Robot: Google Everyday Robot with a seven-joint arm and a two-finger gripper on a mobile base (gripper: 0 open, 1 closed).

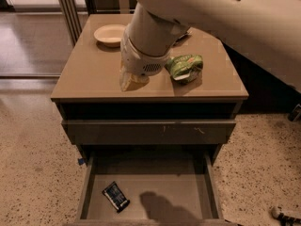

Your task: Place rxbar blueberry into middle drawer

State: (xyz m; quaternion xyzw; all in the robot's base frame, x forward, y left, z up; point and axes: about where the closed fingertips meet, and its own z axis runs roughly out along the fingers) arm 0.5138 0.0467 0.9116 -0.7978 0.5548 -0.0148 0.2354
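Note:
The rxbar blueberry (115,196), a small dark bar with pale print, lies flat on the floor of the open middle drawer (183,187), near its front left corner. My gripper (128,82) hangs above the front of the cabinet top (89,79), left of centre, high over the drawer. It is open and empty. My pale arm covers much of the back of the cabinet top.
A green snack bag (186,67) lies on the cabinet top right of the gripper. A pale bowl (109,34) stands at the back left. A dark bag (181,37) shows partly behind the arm. A shut drawer front (150,131) with pale scratches sits above the open drawer.

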